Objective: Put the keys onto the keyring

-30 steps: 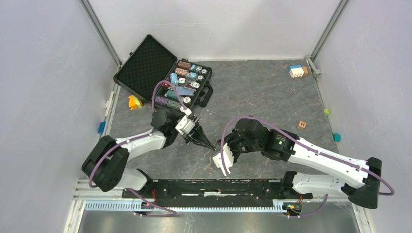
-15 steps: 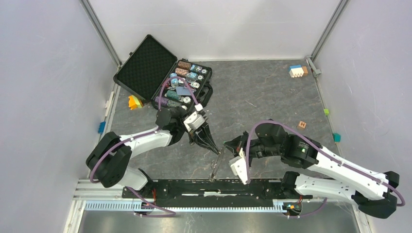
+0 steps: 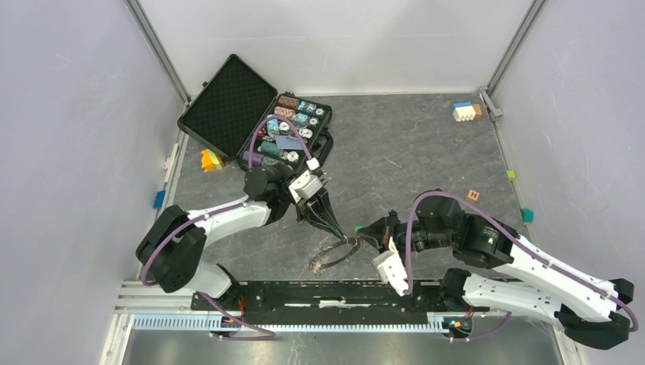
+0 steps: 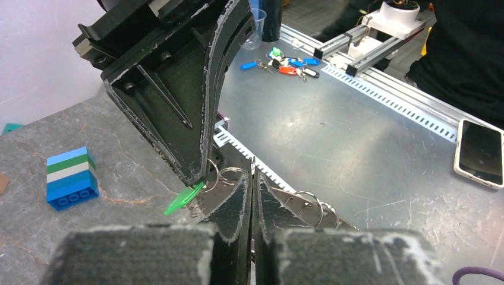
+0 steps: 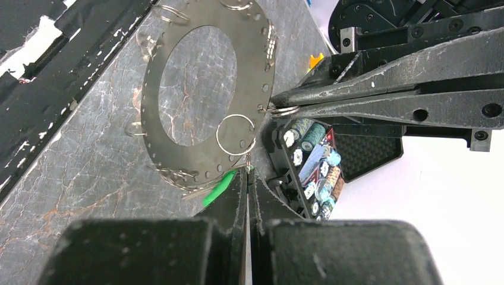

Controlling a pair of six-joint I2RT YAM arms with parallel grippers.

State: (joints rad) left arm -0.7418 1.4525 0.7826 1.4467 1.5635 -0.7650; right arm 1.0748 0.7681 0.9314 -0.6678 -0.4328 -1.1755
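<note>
The keyring [image 3: 335, 255] is a flat grey metal ring with small holes and thin wire loops round its rim; it hangs tilted well above the table's near edge. My left gripper [image 3: 339, 236] is shut on its rim, as the right wrist view [image 5: 274, 108] shows. My right gripper [image 3: 365, 231] is shut on the green-headed key [image 3: 357, 228] at the ring's edge. In the right wrist view the key [image 5: 219, 187] is pinched between the fingers of my right gripper [image 5: 248, 172]. In the left wrist view my left gripper [image 4: 252, 178] pinches the keyring [image 4: 291, 209]. Grey keys with coloured tags show in the left wrist view.
An open black case [image 3: 228, 103] with poker chips [image 3: 293, 129] stands at the back left, just behind the left arm. Toy blocks [image 3: 464, 112] sit at the back right, a wooden cube [image 3: 472, 195] at the right, orange blocks [image 3: 209, 160] at the left edge.
My right arm has drawn back to the right. The keyring has turned from edge-on to tilted flatter, and the green key now shows at its edge. My left gripper barely moved.
</note>
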